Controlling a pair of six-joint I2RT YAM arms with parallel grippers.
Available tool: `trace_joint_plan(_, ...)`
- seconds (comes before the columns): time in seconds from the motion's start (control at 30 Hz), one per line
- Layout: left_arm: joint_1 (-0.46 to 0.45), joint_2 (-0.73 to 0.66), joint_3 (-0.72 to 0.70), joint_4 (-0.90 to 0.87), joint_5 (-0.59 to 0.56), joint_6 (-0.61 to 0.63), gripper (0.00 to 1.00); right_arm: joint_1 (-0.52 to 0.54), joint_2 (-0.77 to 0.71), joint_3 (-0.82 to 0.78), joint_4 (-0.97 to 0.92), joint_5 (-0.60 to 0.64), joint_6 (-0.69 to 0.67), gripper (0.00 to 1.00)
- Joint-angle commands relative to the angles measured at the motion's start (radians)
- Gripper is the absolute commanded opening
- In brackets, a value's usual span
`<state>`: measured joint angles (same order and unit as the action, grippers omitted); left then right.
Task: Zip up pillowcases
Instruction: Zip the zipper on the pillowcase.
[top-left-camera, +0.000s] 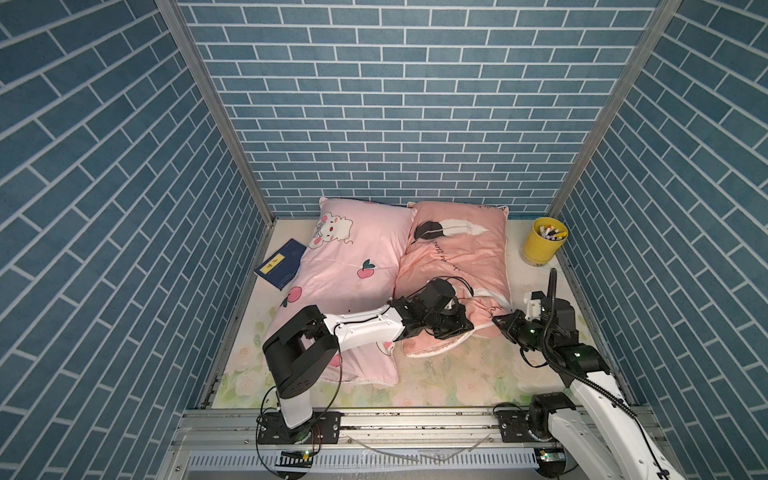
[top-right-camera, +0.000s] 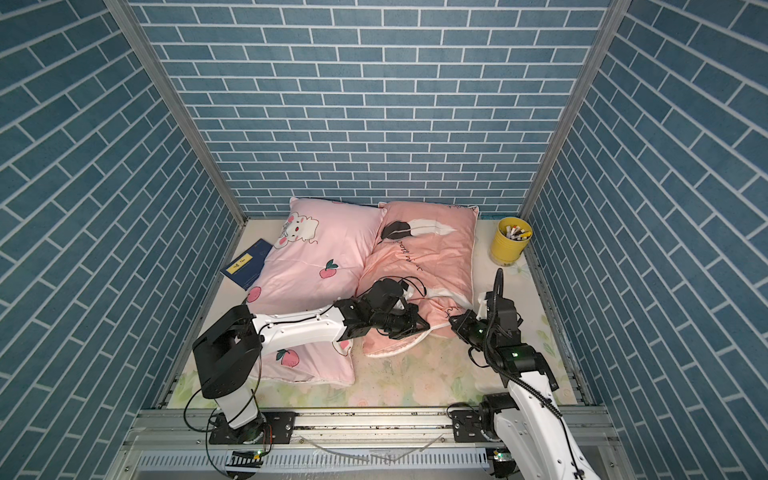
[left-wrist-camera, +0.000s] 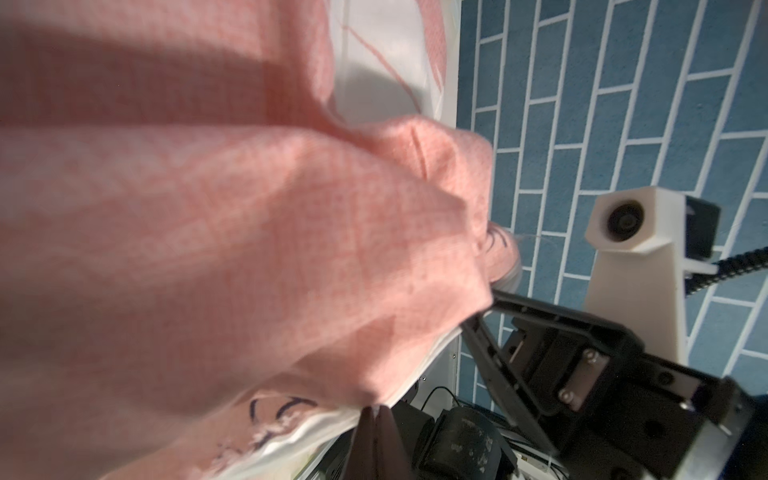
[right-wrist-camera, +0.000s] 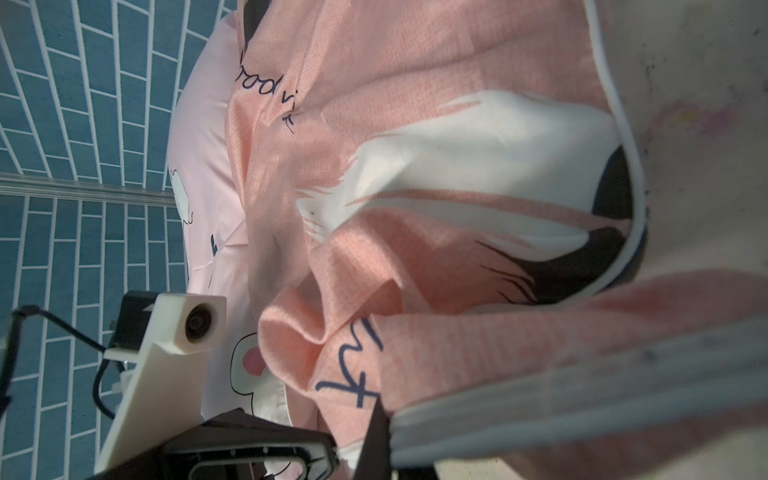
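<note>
landmark: feather pillowcase (top-left-camera: 457, 257), salmon. Everything below placed against it.
bunny pillowcase (top-left-camera: 353, 266): lay touching its long side, the side away from the yellow cup (top-left-camera: 544, 241).
yellow cup: stood near its far corner, apart from it.
left gripper (top-left-camera: 465, 326): reached across its near end and clenched on a bunched fold of the hem. Own wrist view showed the fingers pressed together with white piping at their tips.
right gripper (top-left-camera: 500, 321): sat at its near corner on the cup side, clamped down. Looked nipped onto the white-piped hem (right-wrist-camera: 582, 386). Could not tell whether the zip tab or only cloth was caught.
pillowcase vs claws: near hem ran from one grip to the other, lifted and rumpled. Claws sat near each other, not touching. Rest of the pillow lay beyond both.
step (judged): anchor-and-pull on this case's zip. Slider and teeth not made out in any view.
doing it well: needed the right grip as a fixed anchor, with the hem drawn taut and straight before any pull. Pull best run along the hem line, low and steady. Worth confirming the tab was actually in the left jaws first.
risk: with only cloth pinched, would have dragged the pillow or bunched the fold further. Bunny pillowcase not yet handled.
</note>
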<state>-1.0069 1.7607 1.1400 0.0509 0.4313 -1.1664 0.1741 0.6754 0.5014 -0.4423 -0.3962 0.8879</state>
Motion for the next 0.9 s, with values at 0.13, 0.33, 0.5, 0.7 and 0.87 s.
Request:
trace_joint_plan(0.13,-0.004,-0.076,-0.065,-0.26,-0.019,0.15,0.0,-0.016,0.03,0.07,-0.079,0.086,-0.076,0.0)
trace_joint_plan(0.33,-0.004,-0.111,-0.109,-0.386,-0.066,0.213,0.0,-0.024,0.058,0.103,-0.093,0.102,-0.099,0.0)
trace_joint_plan(0.5,-0.002,-0.135,-0.141,-0.492,-0.13,0.277,0.0,-0.034,0.06,0.123,-0.111,0.13,-0.116,0.0)
trace_joint_plan(0.7,-0.003,-0.135,-0.17,-0.435,-0.14,0.253,0.0,-0.043,0.075,0.122,-0.098,0.093,-0.121,0.0)
trace_joint_plan(0.87,0.011,-0.088,-0.071,-0.353,-0.099,0.216,0.0,-0.047,0.115,0.126,-0.053,-0.102,-0.144,0.33)
